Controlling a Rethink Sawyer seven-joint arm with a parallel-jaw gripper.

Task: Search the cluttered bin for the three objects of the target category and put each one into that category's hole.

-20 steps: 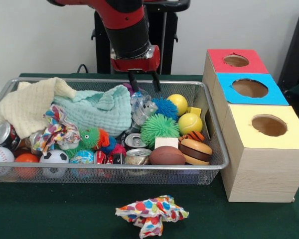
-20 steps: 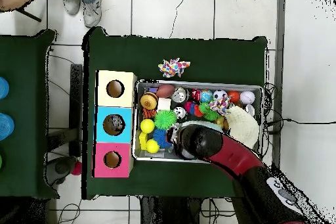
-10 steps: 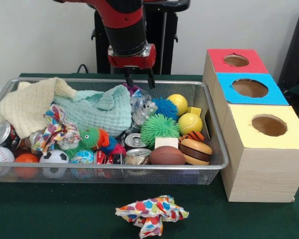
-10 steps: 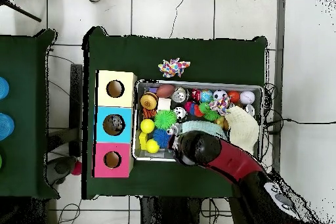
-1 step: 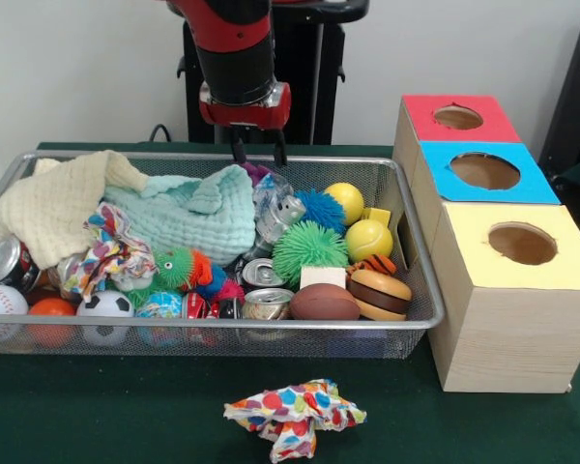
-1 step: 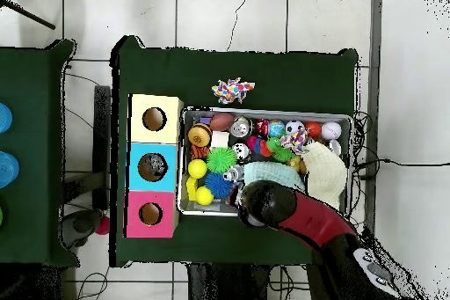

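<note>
My gripper [image 5: 257, 151] hangs open and empty just above the far rim of the wire bin [image 5: 222, 325], over a crushed clear bottle [image 5: 275, 208] and a mint cloth [image 5: 188, 217]. A cream cloth [image 5: 58, 208] and a patterned cloth [image 5: 111, 251] lie at the bin's left. Cans [image 5: 268, 303], yellow balls [image 5: 368, 239] and a green spiky ball [image 5: 307, 248] fill the right half. Beside the bin stand boxes with a red-topped hole [image 5: 457, 117], a blue-topped hole [image 5: 484, 171] and a yellow-topped hole [image 5: 522, 244]. In the overhead view the arm [image 6: 268, 204] hides the gripper.
A second patterned cloth [image 5: 295, 416] lies on the green table in front of the bin, also seen as the patterned cloth [image 6: 233, 91] from above. A brown football [image 5: 324, 303] and a burger toy [image 5: 379, 293] sit at the bin's near right corner.
The gripper has sunk slightly and drawn back to the left, from above the bin's things to above the far rim. It came up empty; the mint cloth shifted slightly.
</note>
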